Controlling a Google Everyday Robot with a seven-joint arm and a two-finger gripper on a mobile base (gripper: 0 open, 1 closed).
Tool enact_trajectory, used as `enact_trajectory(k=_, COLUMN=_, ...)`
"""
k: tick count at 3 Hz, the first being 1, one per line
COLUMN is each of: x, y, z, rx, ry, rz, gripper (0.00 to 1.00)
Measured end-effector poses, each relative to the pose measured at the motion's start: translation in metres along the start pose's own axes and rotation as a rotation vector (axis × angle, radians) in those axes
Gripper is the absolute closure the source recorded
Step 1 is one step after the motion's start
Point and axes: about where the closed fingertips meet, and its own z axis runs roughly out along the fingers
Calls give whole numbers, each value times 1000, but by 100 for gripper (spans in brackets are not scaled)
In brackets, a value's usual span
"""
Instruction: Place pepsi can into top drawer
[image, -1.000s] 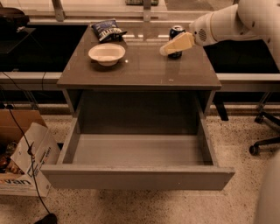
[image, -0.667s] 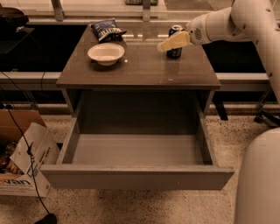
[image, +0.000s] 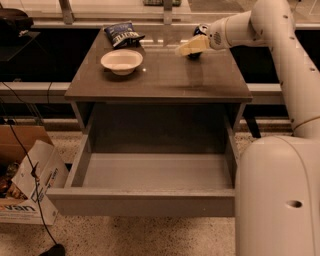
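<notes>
- Fingers (image: 186, 48) of the gripper (image: 181, 50) read in the camera view as one cream wedge lying across the front of the can (image: 194, 54). Whether they are spread around it or closed on it cannot be told.
- Gripper: it hangs low over the worktop (image: 160, 82) near the far edge, toward the right corner. It reaches in from the right, with its tip pointing left and slightly toward the front edge.
- Can: it sits by the far right corner, touching or just behind the gripper, with its dark base showing under the wedge. It appears tilted, so its long axis leans and the gripper meets it side-on, across the body.
- Judgement: securing the can looks like the step in hand, since the can sits on the worktop and has not been carried anywhere.
- Drawer (image: 145, 202): it is pulled well out below the front edge, well apart from the can. From the can it lies toward the front edge and downward. The coming move would therefore cross the full depth of the worktop, then drop past the front edge.
- Bowl (image: 121, 61) and bag (image: 122, 34): both sit toward the far left corner, off that line.
</notes>
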Motion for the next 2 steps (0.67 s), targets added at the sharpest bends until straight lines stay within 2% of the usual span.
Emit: enact_trajectory(k=2, x=7, y=-26, z=11, rx=43, ry=-6, rz=39, gripper=0)
